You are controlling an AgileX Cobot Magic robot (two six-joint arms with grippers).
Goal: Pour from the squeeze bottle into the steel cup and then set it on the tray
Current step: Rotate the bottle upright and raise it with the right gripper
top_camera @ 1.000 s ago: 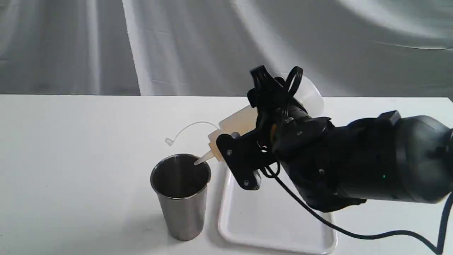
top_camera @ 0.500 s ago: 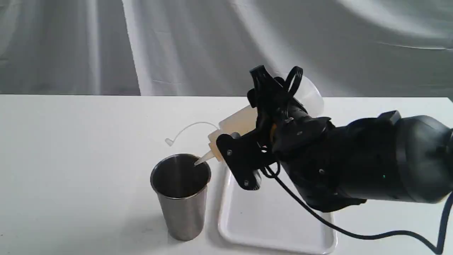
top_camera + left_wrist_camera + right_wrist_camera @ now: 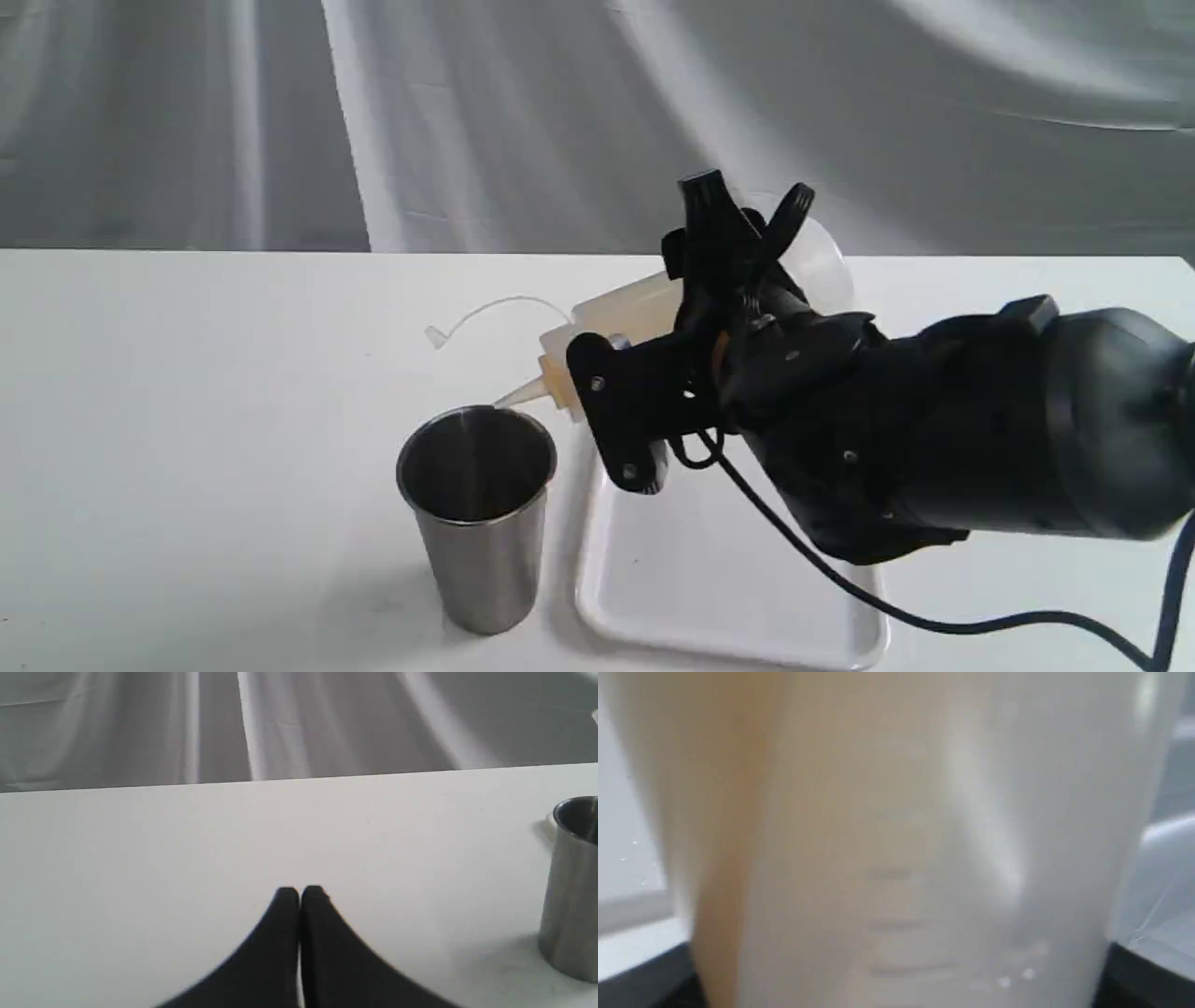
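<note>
The right arm is a bulky black shell, smooth and slightly glossy, with a tiny green light on its side. A flat black bracket at its front carries small silver screws. A thin black cable trails from it. The left gripper has two matte black fingers narrowing to rounded tips.

The steel cup was brushed metal with a satin outer wall and a dark, reflective interior. The squeeze bottle was smooth translucent plastic. The tray was smooth white plastic. The table had a smooth matt white surface. The backdrop was creased grey cloth.
</note>
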